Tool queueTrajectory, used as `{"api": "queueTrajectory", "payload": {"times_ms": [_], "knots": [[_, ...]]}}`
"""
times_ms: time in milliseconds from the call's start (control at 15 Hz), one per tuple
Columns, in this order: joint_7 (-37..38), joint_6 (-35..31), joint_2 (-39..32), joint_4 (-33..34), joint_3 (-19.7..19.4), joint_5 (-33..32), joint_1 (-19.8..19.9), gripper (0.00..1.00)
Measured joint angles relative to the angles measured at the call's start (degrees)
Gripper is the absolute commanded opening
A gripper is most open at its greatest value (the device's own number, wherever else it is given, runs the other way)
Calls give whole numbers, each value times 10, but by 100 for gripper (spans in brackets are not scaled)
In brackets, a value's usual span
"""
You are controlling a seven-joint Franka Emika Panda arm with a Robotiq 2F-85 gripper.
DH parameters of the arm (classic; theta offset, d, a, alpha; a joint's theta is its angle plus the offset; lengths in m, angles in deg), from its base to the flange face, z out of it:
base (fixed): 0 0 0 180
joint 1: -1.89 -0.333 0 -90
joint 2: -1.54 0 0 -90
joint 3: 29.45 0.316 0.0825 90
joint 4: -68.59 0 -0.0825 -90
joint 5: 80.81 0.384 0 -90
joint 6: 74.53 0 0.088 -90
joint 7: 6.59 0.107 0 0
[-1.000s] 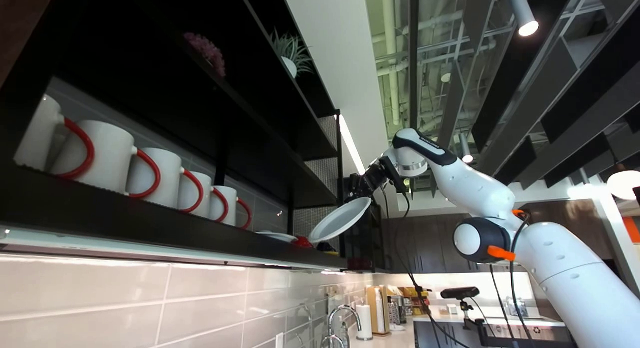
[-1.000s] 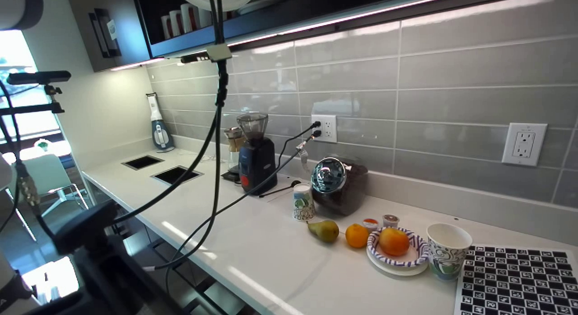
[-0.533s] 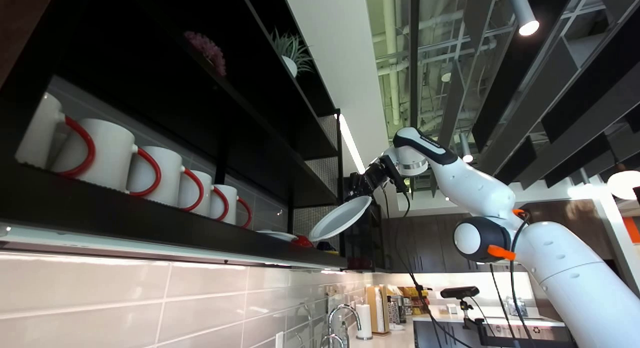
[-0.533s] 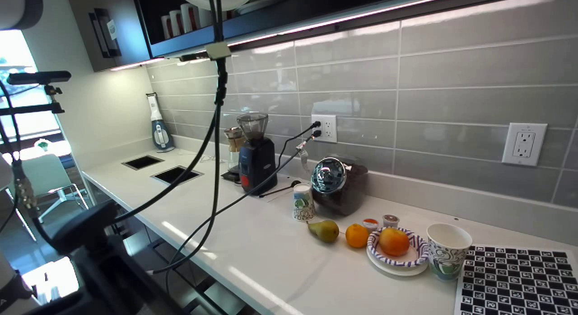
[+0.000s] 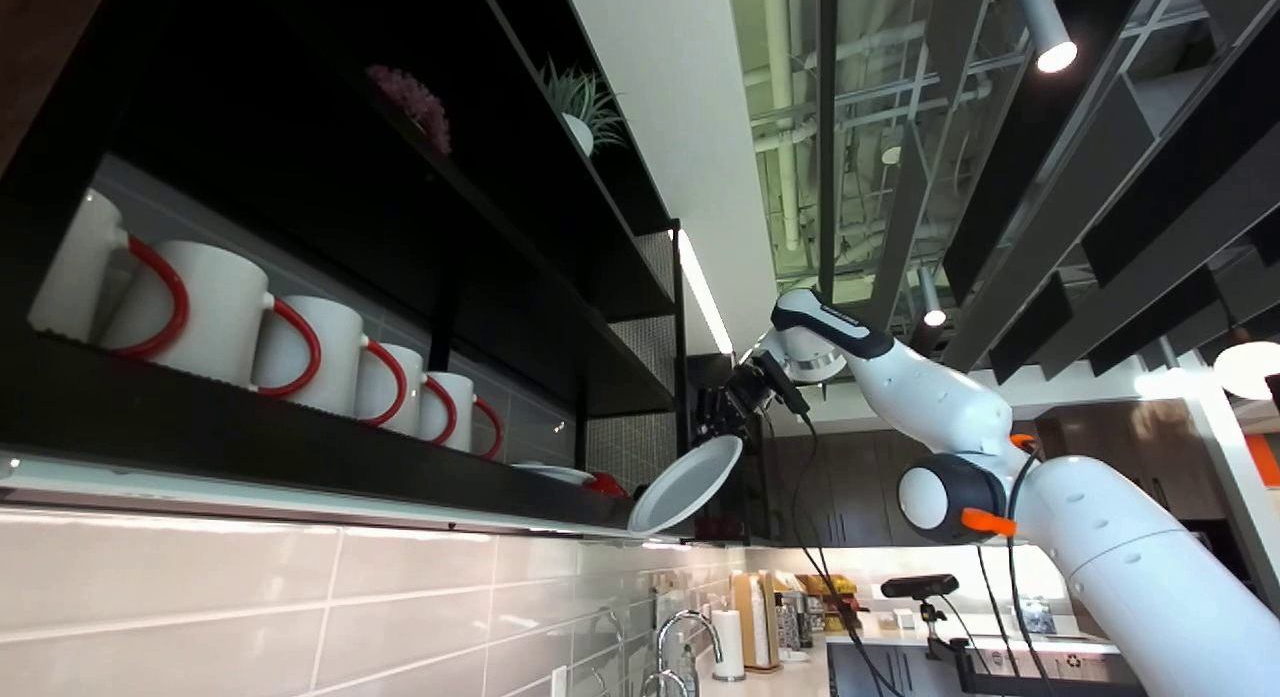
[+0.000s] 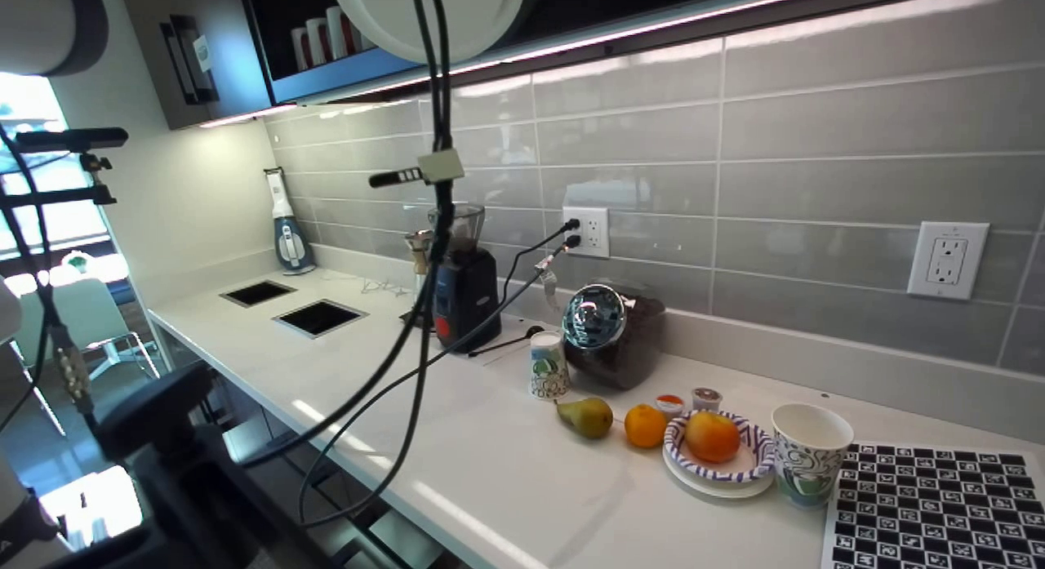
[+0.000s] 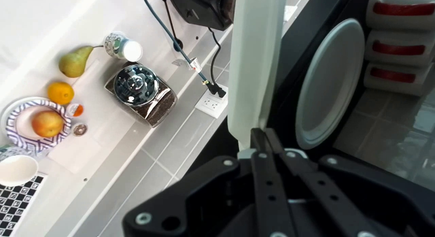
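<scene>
One white plate (image 5: 685,487): tilted, right of centre in an exterior view, before the far end of the black shelf (image 5: 300,447).
Gripper (image 7: 263,132): fingers all but together, pinching the plate's rim.
Step, as I judge it: holding the plate aloft beside the shelf.
Next move's needs, to my eye: a firm pinch and steady tilt, since a thin rim could twist.
Shelf plate (image 7: 331,80): right of centre in the wrist view, on the shelf.
Mugs (image 7: 397,48): white, red-handled, upper right there.
Shelf edge: close by the held plate; whether they touch, I cannot tell.
Cables (image 6: 444,206): crossing the plate from the top of an exterior view.
Counter (image 6: 490,471): pear (image 6: 589,418), orange (image 6: 645,426) and patterned bowl (image 6: 759,451) toward the lower right.
</scene>
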Motion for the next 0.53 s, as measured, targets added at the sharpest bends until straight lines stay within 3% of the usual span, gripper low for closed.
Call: {"api": "queueTrajectory", "payload": {"times_ms": [533], "knots": [[-121,41,-93,-3,1,-13,41,0]]}}
